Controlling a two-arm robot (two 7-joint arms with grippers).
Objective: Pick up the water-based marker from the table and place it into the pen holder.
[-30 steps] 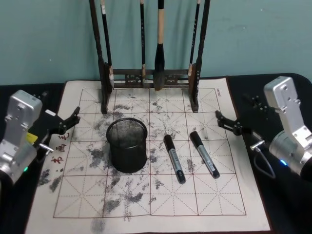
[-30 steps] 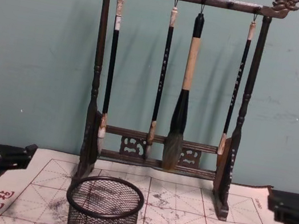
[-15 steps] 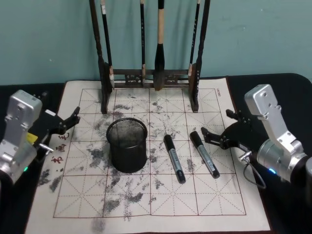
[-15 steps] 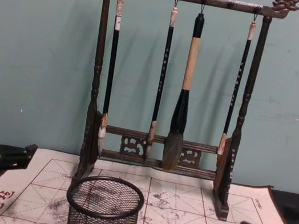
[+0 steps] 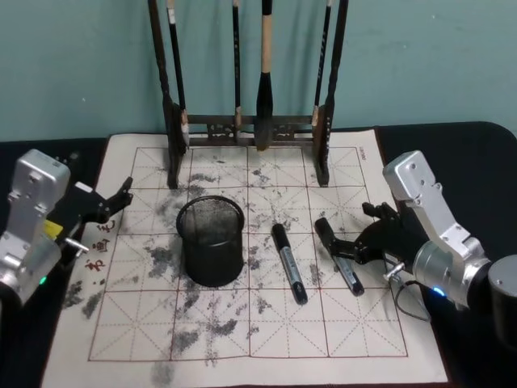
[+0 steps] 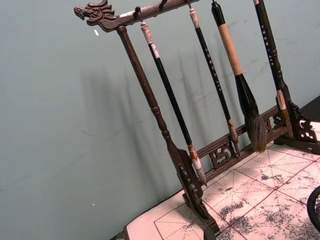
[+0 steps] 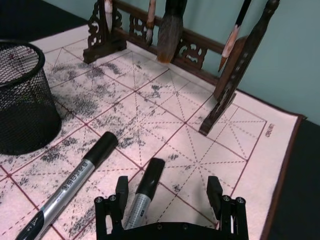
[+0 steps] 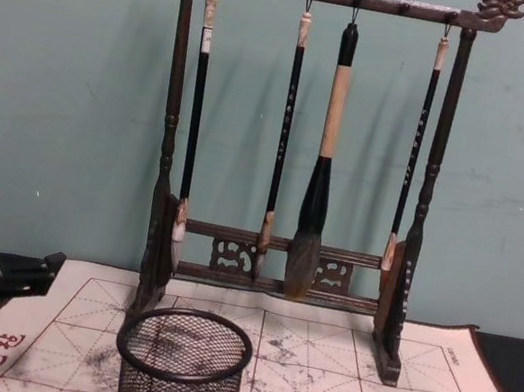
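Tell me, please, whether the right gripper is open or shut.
Open: the right gripper has its fingers spread wide, with a marker lying between them.

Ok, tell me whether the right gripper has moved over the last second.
Yes. In the head view the right gripper has moved left from the cloth's right edge to hang open over the right-hand marker.

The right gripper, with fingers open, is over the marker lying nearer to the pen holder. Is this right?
Not quite. The right gripper, fingers open, is over the marker farther from the pen holder; the nearer marker lies outside its fingers, as the right wrist view shows.
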